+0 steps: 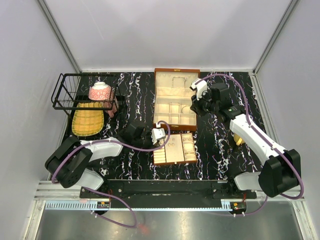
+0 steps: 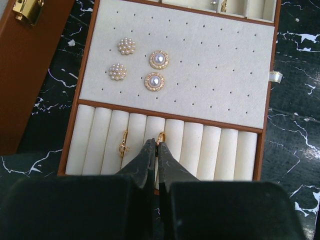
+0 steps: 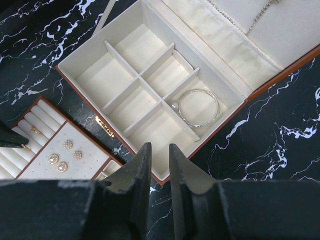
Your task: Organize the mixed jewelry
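The mixed jewelry lies spread over a brown box (image 1: 156, 95) and its lift-out tray (image 2: 215, 75). Pearl earrings (image 2: 159, 59) sit on the tray's pad. In the ring rolls below stands a gold ring (image 2: 123, 143). My left gripper (image 2: 156, 142) is shut on a second gold ring (image 2: 161, 135), which is held in a slot between the rolls. In one box compartment lies a pale bangle (image 3: 198, 107), and a fine chain (image 3: 250, 17) rests in the lid. My right gripper (image 3: 156, 146) hovers over the box's near corner, open a little with nothing between its fingers.
A black wire basket (image 1: 75, 92) holding a pink bowl (image 1: 100, 91) stands at the back left, with a yellow bamboo scoop (image 1: 87, 122) in front of it. A yellow object (image 1: 239, 140) lies under the right arm. The box's brass clasp (image 2: 27, 10) is close to the tray.
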{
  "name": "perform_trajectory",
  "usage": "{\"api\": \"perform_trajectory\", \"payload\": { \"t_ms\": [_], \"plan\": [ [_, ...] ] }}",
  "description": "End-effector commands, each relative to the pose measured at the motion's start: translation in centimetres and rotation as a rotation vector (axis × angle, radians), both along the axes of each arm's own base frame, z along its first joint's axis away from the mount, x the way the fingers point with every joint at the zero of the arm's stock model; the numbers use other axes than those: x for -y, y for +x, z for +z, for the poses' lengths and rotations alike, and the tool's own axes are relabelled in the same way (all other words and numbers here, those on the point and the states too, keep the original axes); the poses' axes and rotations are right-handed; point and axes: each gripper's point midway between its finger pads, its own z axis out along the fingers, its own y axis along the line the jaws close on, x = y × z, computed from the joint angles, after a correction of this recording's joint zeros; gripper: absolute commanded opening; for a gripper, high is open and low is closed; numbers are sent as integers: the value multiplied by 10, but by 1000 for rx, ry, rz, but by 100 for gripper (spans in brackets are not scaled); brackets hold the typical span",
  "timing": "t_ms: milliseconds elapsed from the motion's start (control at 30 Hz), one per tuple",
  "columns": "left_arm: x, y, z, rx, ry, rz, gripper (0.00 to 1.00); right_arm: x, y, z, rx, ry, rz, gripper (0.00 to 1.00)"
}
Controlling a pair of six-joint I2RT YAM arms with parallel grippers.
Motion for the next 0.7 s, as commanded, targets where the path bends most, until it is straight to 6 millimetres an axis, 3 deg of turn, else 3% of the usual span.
{"api": "perform_trajectory", "payload": {
  "t_ms": [0,667],
  "plan": [
    [9,14,10,44,-28,25,0,1,1,19,61,30,0,27],
    [7,22,1,-34,8,113,0,0,6,21,78,21,7,26]
  ]
}}
